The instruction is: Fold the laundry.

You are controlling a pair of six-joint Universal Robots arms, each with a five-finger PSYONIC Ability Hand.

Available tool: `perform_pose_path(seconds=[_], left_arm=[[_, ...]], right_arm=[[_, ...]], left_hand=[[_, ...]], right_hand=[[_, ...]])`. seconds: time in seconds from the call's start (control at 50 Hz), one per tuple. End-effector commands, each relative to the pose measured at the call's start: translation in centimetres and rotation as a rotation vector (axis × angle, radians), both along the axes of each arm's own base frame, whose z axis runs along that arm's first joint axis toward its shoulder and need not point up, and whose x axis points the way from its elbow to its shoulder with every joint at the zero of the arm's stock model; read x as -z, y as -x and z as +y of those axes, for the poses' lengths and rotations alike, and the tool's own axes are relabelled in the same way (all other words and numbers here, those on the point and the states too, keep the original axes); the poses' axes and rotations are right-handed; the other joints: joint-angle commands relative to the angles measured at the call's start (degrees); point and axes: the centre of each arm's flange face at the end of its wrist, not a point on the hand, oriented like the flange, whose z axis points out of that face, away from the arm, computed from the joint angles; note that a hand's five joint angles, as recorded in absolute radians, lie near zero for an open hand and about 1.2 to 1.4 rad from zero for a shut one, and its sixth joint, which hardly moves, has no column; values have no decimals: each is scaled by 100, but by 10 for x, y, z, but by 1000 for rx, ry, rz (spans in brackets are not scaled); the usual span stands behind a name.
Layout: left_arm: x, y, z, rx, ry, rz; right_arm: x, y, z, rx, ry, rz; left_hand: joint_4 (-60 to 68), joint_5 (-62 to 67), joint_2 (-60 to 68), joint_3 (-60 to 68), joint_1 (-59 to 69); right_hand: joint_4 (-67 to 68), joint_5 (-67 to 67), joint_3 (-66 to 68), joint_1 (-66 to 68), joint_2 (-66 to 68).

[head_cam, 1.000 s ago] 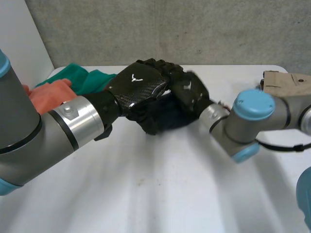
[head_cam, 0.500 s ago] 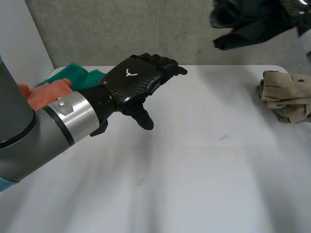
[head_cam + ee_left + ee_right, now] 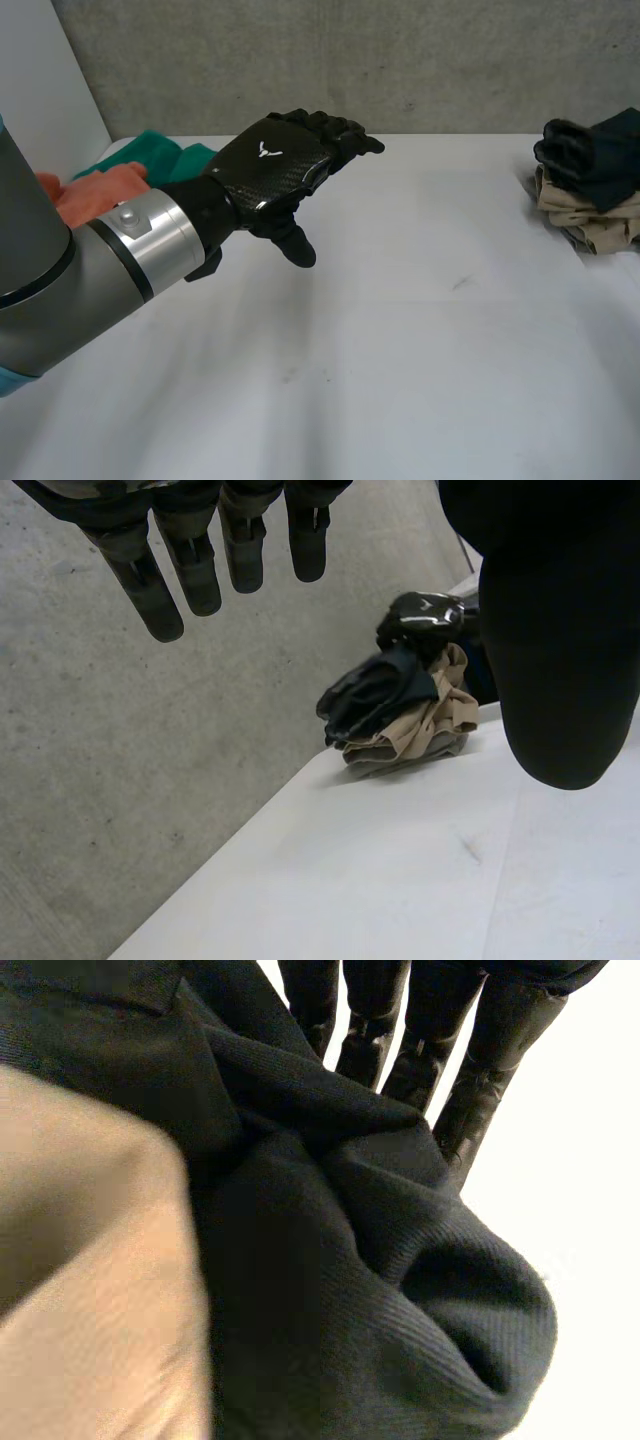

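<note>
- The black cloth, in mid-air half a second ago, now sits on the beige pile at the surface's right edge, so it looks stacked.
- The left hand hovers over the surface, fingers straight, empty.
- The right hand lies against the cloth; whether it grips cannot be told, and the pile is cut off.

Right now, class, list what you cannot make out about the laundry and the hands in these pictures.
Whether the right hand grips the dark garment: right wrist view, the cloth covers its palm.
The tan garment, full extent: head view, cut off by the edge, dark garment on top.
The green cloth and orange cloth, their shape: head view, the left arm hides much.
</note>
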Motion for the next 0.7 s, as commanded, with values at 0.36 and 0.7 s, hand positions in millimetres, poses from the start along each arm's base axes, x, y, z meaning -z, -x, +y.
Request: perform_pose_path(seconds=[0.36,0.7], left_arm=[[-4,3,9,19,8,6],[-10,7,25,55,12,25]], right_arm=[[-16,29,47,127,-198,-61],[-65,144,128,820,-390,10]], left_hand=[[-2,-121,-14,-50,66],[-35,-155,-48,-84,32]], right_hand=[[-5810,-5497,-5735,-4331,-5706],[-5810,-5497,-5735,-4331,-5706]])
